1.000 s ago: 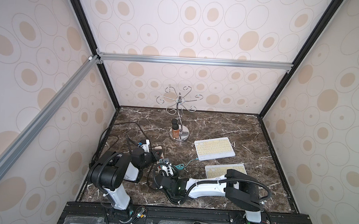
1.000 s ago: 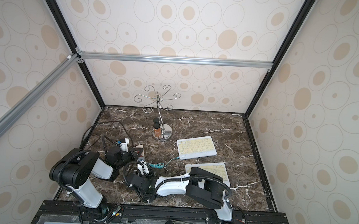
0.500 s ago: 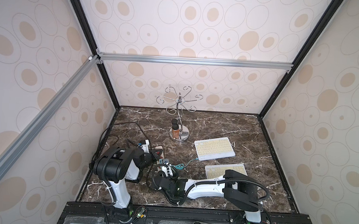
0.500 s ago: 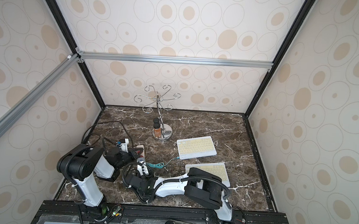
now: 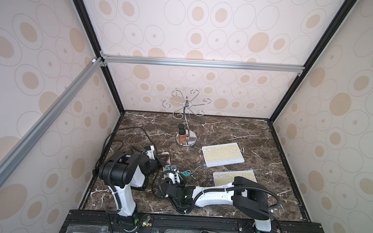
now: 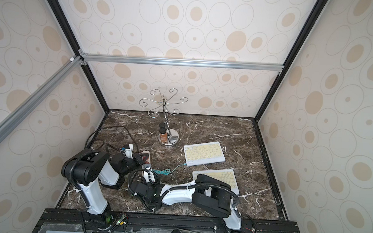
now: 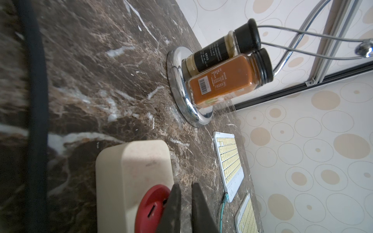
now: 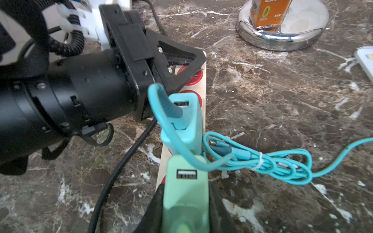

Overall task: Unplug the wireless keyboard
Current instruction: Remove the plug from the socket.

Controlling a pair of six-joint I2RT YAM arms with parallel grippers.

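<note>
The wireless keyboard (image 5: 222, 154) (image 6: 203, 153) lies white and yellow at the right of the table. A teal cable (image 5: 196, 168) is plugged into its near corner (image 7: 225, 198). That cable runs in a tied bundle (image 8: 262, 159) to a blue charger (image 8: 185, 121) standing in the beige power strip (image 7: 129, 173) (image 8: 202, 80). Beside it stands a light green charger (image 8: 185, 187) with an empty USB port; my right gripper (image 8: 185, 193) (image 5: 174, 176) is shut on its sides. My left gripper (image 7: 184, 186) (image 5: 161, 162) is shut and holds nothing, one fingertip resting on a red socket of the strip.
A second keyboard (image 5: 233, 177) lies nearer, partly under my right arm. A chrome stand (image 5: 185, 141) with two spice jars (image 7: 224, 80) is behind the strip. The strip's black cord (image 5: 124, 131) loops along the left wall. Enclosure walls close off three sides.
My left arm's elbow has shifted slightly to the right while its gripper stays on the power strip. The right arm and the green charger have not visibly moved.
</note>
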